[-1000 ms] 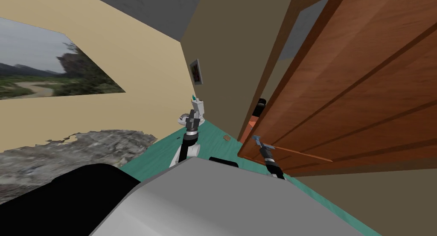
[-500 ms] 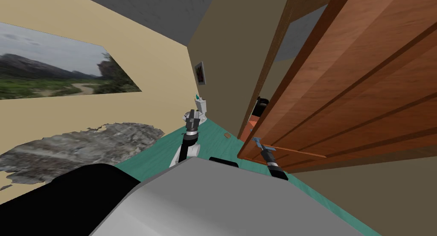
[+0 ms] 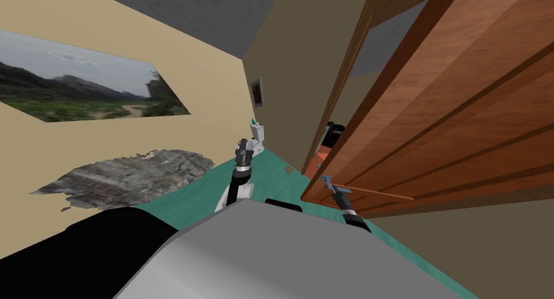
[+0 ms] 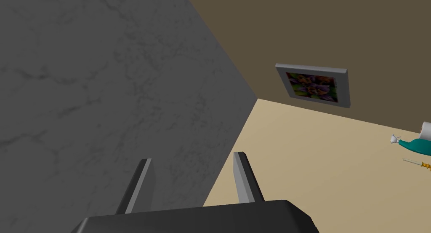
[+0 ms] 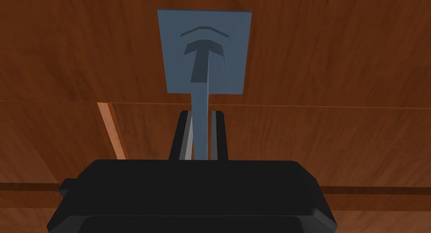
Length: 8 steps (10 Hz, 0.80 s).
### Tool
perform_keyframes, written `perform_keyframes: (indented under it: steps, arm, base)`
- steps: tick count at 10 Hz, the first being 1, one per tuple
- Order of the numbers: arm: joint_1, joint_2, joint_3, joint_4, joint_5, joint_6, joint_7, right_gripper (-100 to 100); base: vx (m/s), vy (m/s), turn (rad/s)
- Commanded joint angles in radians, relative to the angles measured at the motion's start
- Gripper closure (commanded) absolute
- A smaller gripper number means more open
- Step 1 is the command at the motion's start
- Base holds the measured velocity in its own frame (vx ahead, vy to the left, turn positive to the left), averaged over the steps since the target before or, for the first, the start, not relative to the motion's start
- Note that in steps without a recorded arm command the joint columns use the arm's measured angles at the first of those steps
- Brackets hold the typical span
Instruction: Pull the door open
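Far to the left in the head view, a wide landscape panel of hills and grey sky (image 3: 92,95) sits on the pale beige wall (image 3: 178,58), and below it a ragged grey rocky patch (image 3: 130,174) meets the teal-green floor (image 3: 270,177). Right of that patch the left gripper (image 3: 244,150) is raised on its upright forearm, well apart from the door. In the left wrist view its two thin grey fingers (image 4: 141,184) stand parted with nothing between them. Just past it in the head view are a small white fixture (image 3: 258,136) on the floor and a small grey-framed picture (image 3: 257,91) on the dark olive wall. Next comes the brown wooden door frame (image 3: 346,79). The panelled reddish-brown wooden door (image 3: 460,123) stands ajar from it, its free edge off the frame and angled toward me, and it takes up the right side of the view. Low at that free edge sits the slim blue lever handle (image 3: 327,179), and the right gripper (image 3: 331,186) reaches up to it from below. In the right wrist view the handle (image 5: 200,125) runs from a square blue backplate (image 5: 205,51) on the door face (image 5: 336,66) straight down between the right gripper's (image 5: 201,116) fingers. Those fingers (image 5: 216,133) are a little apart around the lever, with a narrow gap beside it.
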Motion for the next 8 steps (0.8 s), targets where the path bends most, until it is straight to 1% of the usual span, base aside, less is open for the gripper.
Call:
perform_keyframes:
  steps: [1, 2, 4, 5, 6, 8]
  arm:
    - [-0.008, -0.002, 0.004, 0.029, 0.003, -0.026, -0.005, 100]
    - [0.003, -0.010, 0.010, 0.036, 0.005, -0.048, -0.013, 100]
    - [0.011, -0.016, 0.014, 0.041, 0.007, -0.065, -0.019, 100]
    - [0.023, -0.025, 0.020, 0.048, 0.011, -0.090, -0.029, 100]
    - [0.027, -0.028, 0.022, 0.050, 0.012, -0.099, -0.032, 100]
    - [0.043, -0.040, 0.030, 0.060, 0.016, -0.131, -0.044, 100]
  base:
    - [-0.133, -0.066, 0.093]
    - [-0.189, -0.082, 0.149]
    - [-0.172, -0.050, 0.095]
    - [-0.182, -0.066, 0.172]
    - [-0.206, -0.082, 0.153]
    - [-0.163, -0.079, 0.145]
